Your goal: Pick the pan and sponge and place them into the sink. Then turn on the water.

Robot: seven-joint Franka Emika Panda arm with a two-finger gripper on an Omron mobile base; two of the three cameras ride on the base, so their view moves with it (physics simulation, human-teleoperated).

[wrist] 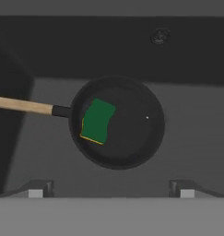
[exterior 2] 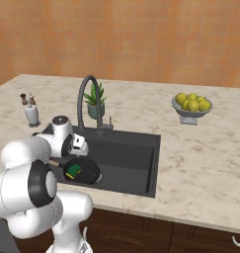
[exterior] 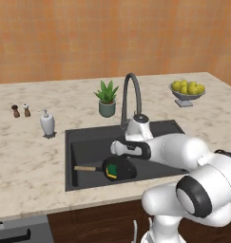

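The black pan lies flat on the floor of the dark grey sink, its wooden handle pointing left in the hand view. The green and yellow sponge rests inside the pan, on the handle side. My gripper hovers above the pan, open, with nothing between its fingertips. From the base views the pan and sponge sit in the sink below the hand. The water is out of view; no stream shows at the arched faucet.
Behind the sink stands a potted plant, and to its left a white soap dispenser. Two small shakers are at the far left. A bowl of lemons sits at the right. The round drain is beyond the pan.
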